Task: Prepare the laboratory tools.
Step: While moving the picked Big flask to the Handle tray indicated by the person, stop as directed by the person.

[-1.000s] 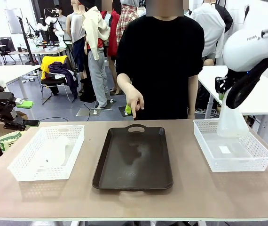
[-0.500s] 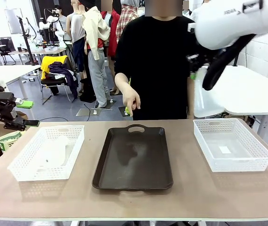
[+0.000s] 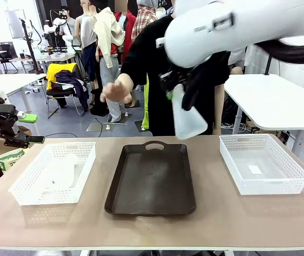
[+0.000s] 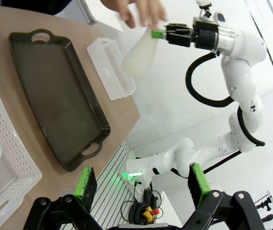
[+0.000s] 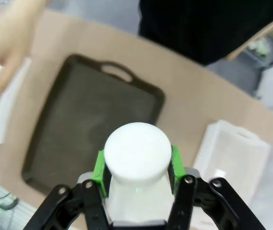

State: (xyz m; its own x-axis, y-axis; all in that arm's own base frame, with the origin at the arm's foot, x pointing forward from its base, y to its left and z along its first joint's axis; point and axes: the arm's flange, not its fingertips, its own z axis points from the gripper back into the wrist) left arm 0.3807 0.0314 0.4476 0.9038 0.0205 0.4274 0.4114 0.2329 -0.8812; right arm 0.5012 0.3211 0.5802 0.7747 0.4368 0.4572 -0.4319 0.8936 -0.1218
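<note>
My right gripper (image 3: 176,92) is shut on the neck of a milky-white flask (image 3: 188,116), which hangs in the air above the far end of the dark brown tray (image 3: 151,180). The right wrist view shows the flask (image 5: 137,152) clamped in my right gripper (image 5: 137,168) between the green pads. A second flask (image 3: 61,172) lies in the white basket (image 3: 21,186) on the left. My left gripper (image 3: 14,128) hovers open and empty past the table's left edge. In the left wrist view my left gripper (image 4: 141,184) stands open, with the held flask (image 4: 140,53) far off.
A white lattice basket (image 3: 293,178) sits at the right with a small label inside. A person in black stands at the far side, one hand (image 3: 117,90) raised to the left of the held flask. The tray (image 5: 79,124) lies bare under it.
My right arm has swung left with the flask, from above the right basket to above the tray's far end. The person's hand has risen from the table edge and moved left. The left arm has stayed still.
</note>
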